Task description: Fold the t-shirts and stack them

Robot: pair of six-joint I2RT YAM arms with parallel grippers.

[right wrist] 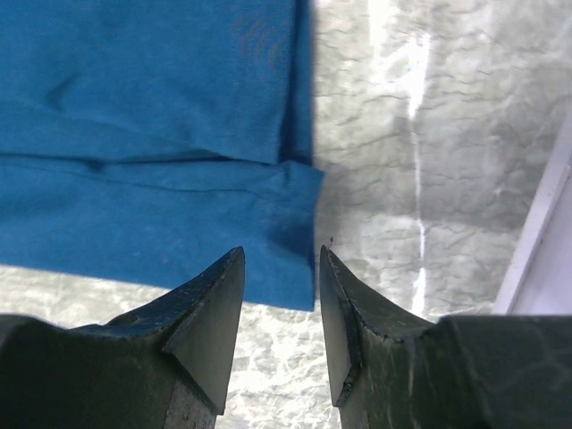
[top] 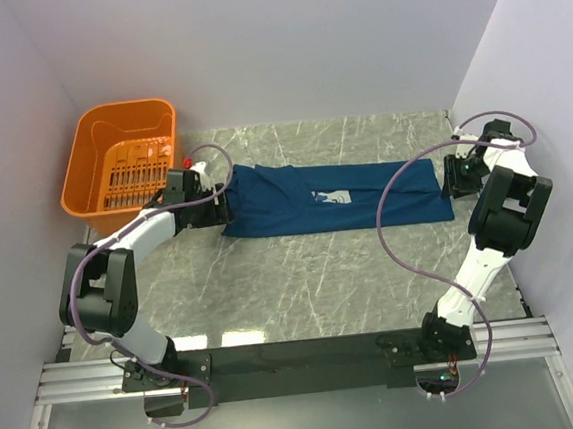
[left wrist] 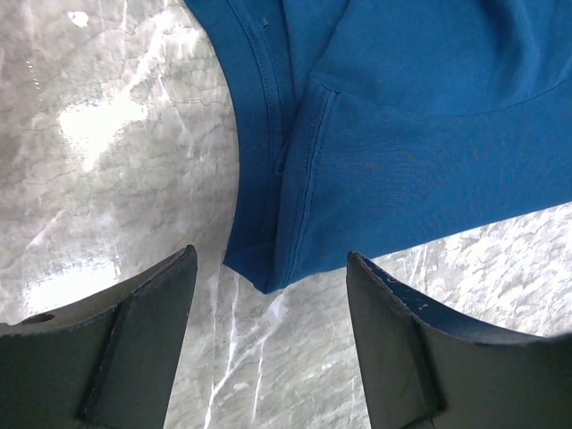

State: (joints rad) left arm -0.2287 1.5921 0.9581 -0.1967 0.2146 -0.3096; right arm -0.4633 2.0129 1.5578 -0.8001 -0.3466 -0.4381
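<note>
The dark blue t-shirt (top: 276, 203) lies flat, stretched left to right across the far half of the table (top: 303, 293), its small pale print (top: 331, 197) facing up. At its left end, a hemmed corner rests on the marble right between the fingers of my left gripper (left wrist: 268, 259), which stands wide and grips nothing. At the right end, my right gripper (right wrist: 281, 255) has its jaws narrower but parted; the shirt's corner lies between the fingers, close to the right one, unpinched. At far left, beyond my left arm, sits an orange basket (top: 121, 159).
</note>
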